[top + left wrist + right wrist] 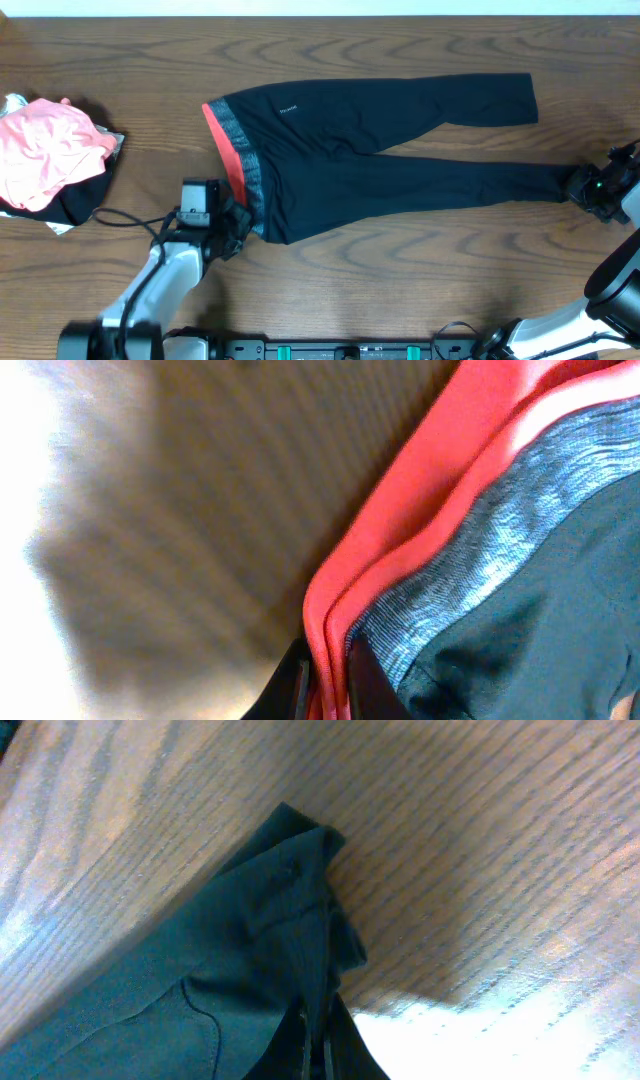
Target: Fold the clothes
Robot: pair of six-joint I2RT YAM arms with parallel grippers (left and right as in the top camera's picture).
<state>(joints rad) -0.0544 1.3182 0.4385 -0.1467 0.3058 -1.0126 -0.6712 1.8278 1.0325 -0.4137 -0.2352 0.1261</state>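
Note:
Black leggings (380,150) with a red and grey waistband (232,150) lie flat across the table, legs pointing right. My left gripper (238,222) is shut on the lower end of the waistband; the left wrist view shows the red edge (335,650) pinched between the jaws (328,685). My right gripper (585,188) is shut on the cuff of the lower leg at the far right; the right wrist view shows the black cuff (290,910) bunched in the jaws (318,1045). The upper leg ends free at the upper right (520,98).
A pile of pink and black clothes (50,155) sits at the left edge of the table. A black cable (125,220) loops out from the left arm. Bare wood (420,270) lies in front of the leggings.

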